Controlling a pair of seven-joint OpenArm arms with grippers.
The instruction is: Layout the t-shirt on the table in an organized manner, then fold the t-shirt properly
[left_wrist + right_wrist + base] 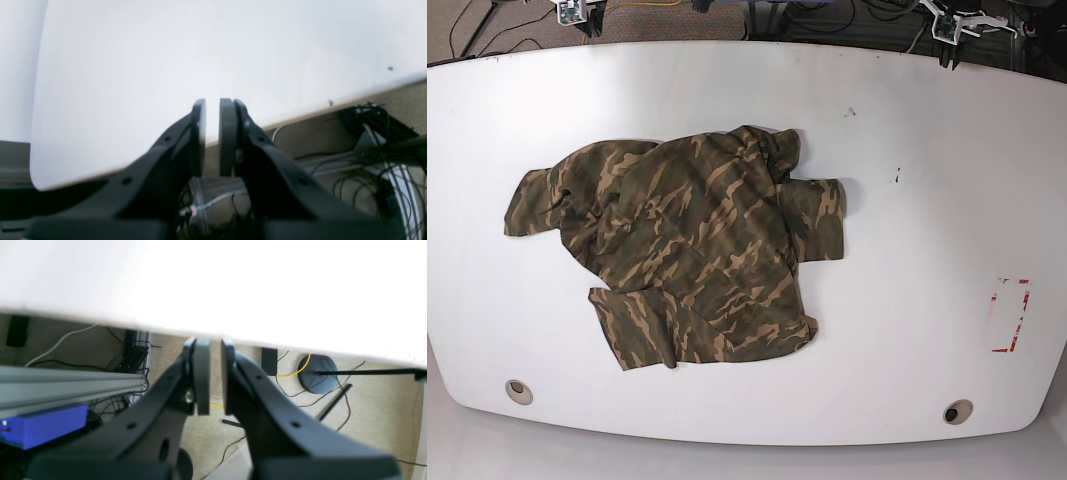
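t-shirt (682, 250) crumpled mid-counter (907, 120); left tool (212, 136) and right tool (216, 376) both nearly clenched, empty.

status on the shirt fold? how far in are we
Nothing done yet: the t-shirt lies crumpled on the table. Nothing in hand: the left hand and right hand are empty, off the table's edge. Spreading flat and folding both remain.

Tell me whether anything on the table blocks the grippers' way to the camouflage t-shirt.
Nothing visible does. The t-shirt lies crumpled alone on the table; only bare white surface surrounds it. Both grippers show partly in the base view.
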